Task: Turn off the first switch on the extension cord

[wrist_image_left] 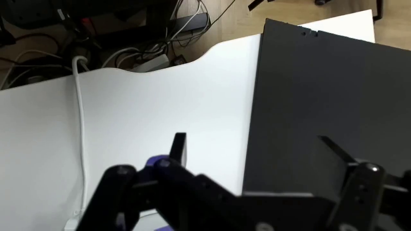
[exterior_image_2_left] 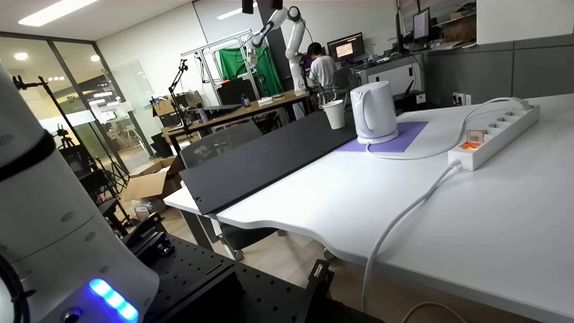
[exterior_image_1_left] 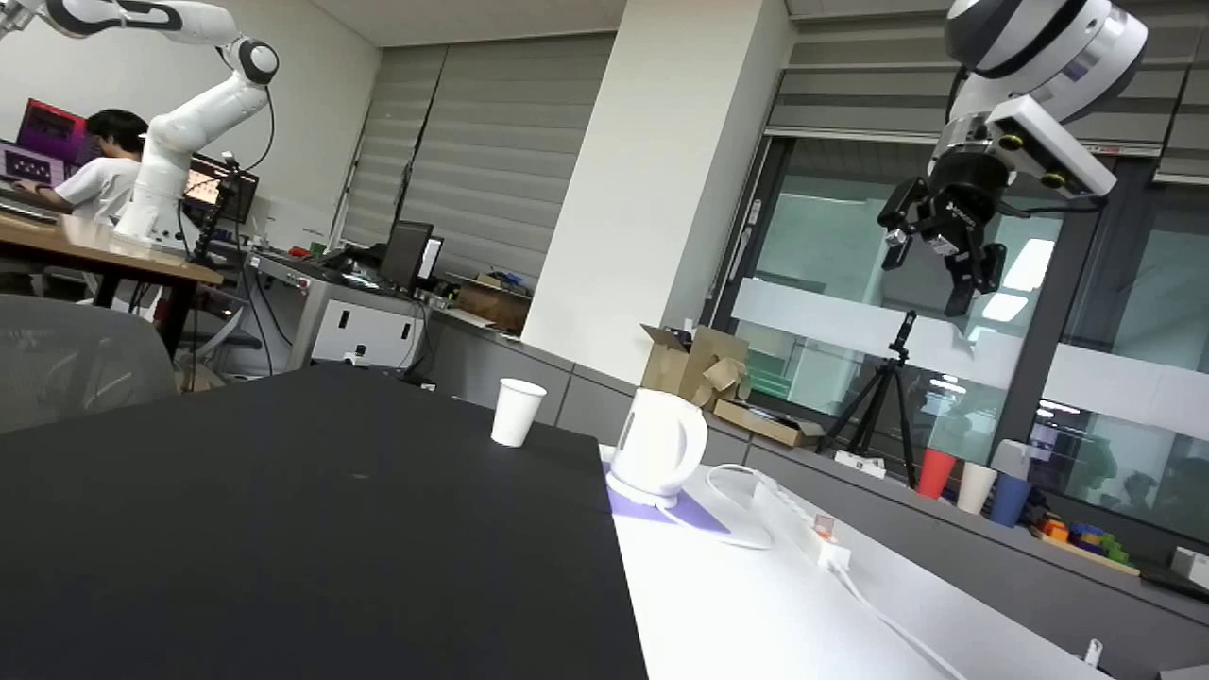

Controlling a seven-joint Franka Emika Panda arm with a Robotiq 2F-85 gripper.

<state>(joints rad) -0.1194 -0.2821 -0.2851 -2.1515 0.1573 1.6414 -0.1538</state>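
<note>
The extension cord is a long, low white power strip (exterior_image_2_left: pixel 506 140) on the white table, also in an exterior view (exterior_image_1_left: pixel 789 519). An orange-lit switch (exterior_image_2_left: pixel 471 145) sits at its cable end, with a clear flap standing up beside it; it glows in an exterior view too (exterior_image_1_left: pixel 825 535). In the wrist view only a corner of the strip (wrist_image_left: pixel 70 224) shows at the bottom left; the switch is hidden behind my gripper or out of frame. My gripper (exterior_image_1_left: pixel 928 280) is open with nothing between its fingers, high above the table. Its spread fingers fill the lower wrist view (wrist_image_left: pixel 251 136).
A white kettle (exterior_image_2_left: pixel 374 110) stands on a purple sheet (exterior_image_2_left: pixel 412 132) beside the strip; its cord loops to a plug (exterior_image_2_left: pixel 522 103) at the strip's far end. A paper cup (exterior_image_1_left: pixel 518 413) stands on the black board (exterior_image_1_left: pixel 331 548). The strip's cable (wrist_image_left: pixel 82 128) crosses the white table (exterior_image_2_left: pixel 336 197).
</note>
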